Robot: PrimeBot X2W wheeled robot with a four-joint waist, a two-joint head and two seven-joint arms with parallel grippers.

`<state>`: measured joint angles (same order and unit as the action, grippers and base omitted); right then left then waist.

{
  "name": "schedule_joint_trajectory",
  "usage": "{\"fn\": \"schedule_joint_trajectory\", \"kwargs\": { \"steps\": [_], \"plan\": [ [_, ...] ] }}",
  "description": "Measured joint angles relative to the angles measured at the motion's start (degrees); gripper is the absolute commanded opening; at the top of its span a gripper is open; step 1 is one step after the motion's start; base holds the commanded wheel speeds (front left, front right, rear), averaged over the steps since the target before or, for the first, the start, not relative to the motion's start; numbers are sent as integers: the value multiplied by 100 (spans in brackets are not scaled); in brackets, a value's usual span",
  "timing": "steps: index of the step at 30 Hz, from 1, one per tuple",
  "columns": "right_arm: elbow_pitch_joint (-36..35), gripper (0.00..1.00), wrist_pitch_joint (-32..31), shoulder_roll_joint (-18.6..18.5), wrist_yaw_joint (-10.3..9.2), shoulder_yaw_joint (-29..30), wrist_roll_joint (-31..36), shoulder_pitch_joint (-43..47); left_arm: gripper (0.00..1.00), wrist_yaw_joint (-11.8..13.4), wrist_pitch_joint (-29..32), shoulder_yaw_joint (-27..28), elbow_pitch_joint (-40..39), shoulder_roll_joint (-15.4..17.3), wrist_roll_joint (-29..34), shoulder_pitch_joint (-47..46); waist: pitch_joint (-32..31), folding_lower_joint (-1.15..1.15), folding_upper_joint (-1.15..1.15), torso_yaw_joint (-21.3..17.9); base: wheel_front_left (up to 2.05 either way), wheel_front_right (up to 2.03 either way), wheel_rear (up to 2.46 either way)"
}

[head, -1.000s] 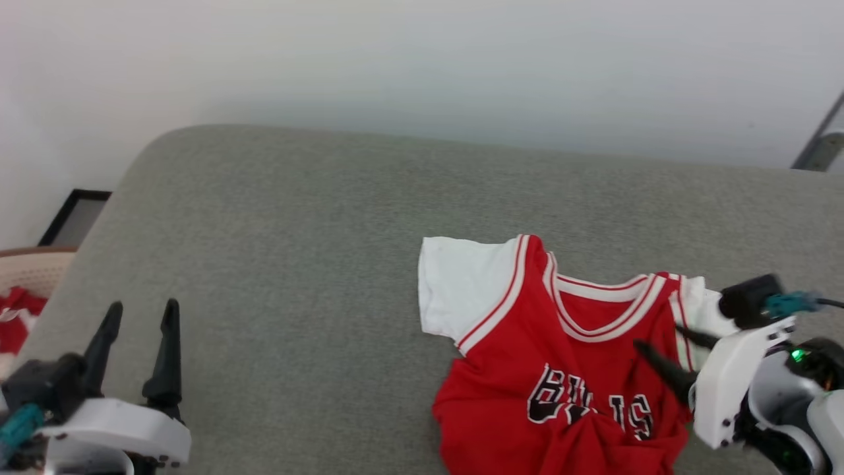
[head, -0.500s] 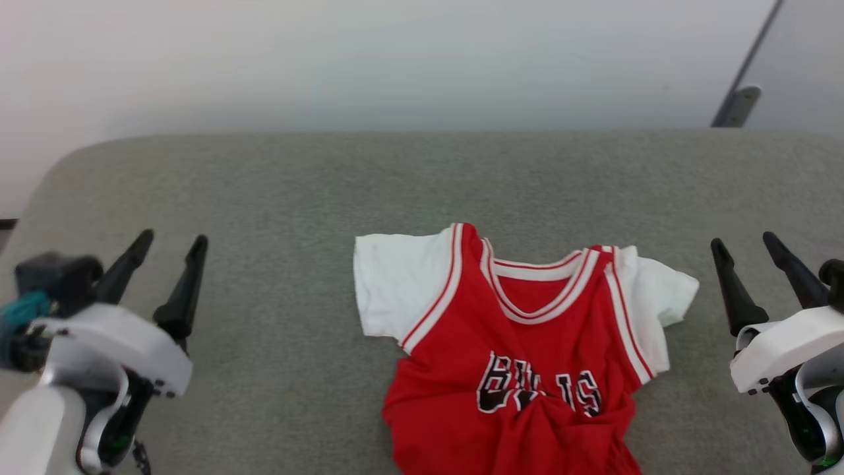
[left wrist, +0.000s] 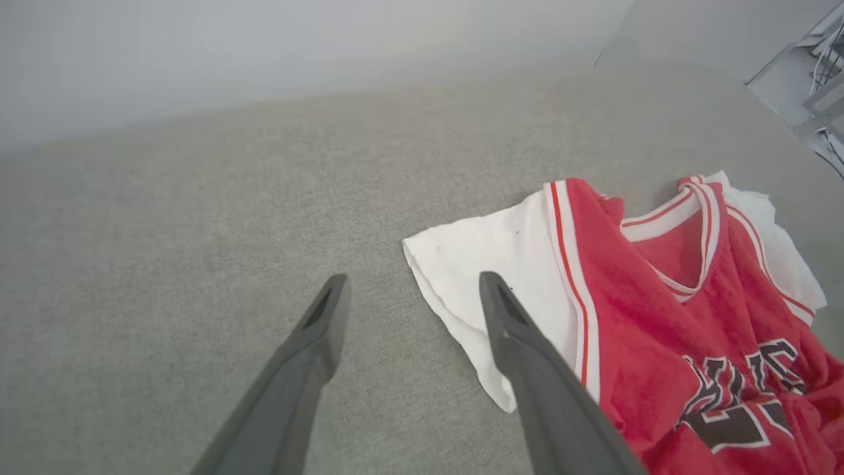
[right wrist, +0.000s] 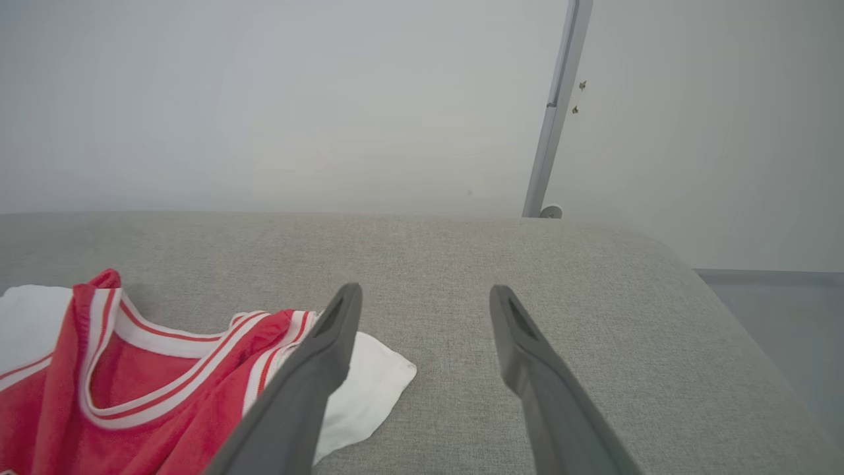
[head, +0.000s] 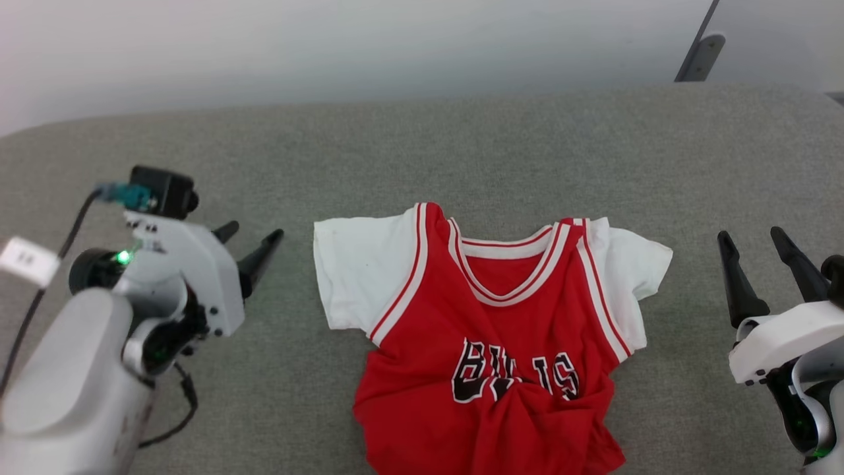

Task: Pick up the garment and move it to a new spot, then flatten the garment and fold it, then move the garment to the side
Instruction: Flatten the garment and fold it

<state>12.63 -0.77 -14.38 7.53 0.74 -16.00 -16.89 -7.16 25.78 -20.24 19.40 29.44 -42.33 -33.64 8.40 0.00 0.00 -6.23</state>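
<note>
Looks like the flattening step. Got the garment point(head: 488, 343) face-up mid grey cushion point(head: 461, 145), sleeves spread but lower half bunched into wrinkles. Got the left gripper point(head: 254, 232) spread wide, holding nothing, just beside one white sleeve; same for the right gripper point(head: 750, 234), empty, near the other sleeve. Probably calls for pinching the hem corners and tugging straight. Nothing blocking; just a metal post point(head: 699, 56) back by the wall.
</note>
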Motion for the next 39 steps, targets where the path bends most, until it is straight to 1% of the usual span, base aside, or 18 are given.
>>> {"fn": "schedule_joint_trajectory", "kwargs": {
  "steps": [2,5,14,21,28,36,37,38,39],
  "plan": [
    [-4,100,1,14,0,25,5,-21,100,-4,359,-194,287,-41,-87,-244,67,0,0,-12,0,0,0],
    [-12,100,-31,38,0,54,62,-45,100,-15,704,-412,713,-122,-114,-587,169,0,0,-29,0,0,0],
    [-91,100,-77,113,0,90,181,-202,100,-15,1168,-764,1784,-441,-235,-1543,507,0,0,-112,0,0,0],
    [-83,100,-70,178,0,80,202,-318,100,-16,1177,-1062,2239,-597,-197,-2077,799,0,0,-208,0,0,0],
    [-1,100,-25,221,0,8,209,-479,100,-16,1189,-1479,2719,-625,-94,-2450,1034,0,0,-289,0,0,0],
    [107,100,-25,264,0,-14,229,-592,100,-18,993,-1763,3254,-788,-91,-2731,1216,0,0,-362,0,0,0],
    [112,100,-24,261,0,-11,241,-594,53,-23,1000,-1773,3322,-809,-131,-2758,1232,0,0,-367,0,0,0],
    [124,100,-24,263,0,-10,242,-594,14,-22,1021,-1798,3371,-834,-175,-2788,1246,0,0,-371,0,0,0],
    [131,100,-24,265,0,-9,242,-595,0,-21,1034,-1813,3426,-853,-215,-2822,1256,0,0,-375,0,0,0]
  ]
}}
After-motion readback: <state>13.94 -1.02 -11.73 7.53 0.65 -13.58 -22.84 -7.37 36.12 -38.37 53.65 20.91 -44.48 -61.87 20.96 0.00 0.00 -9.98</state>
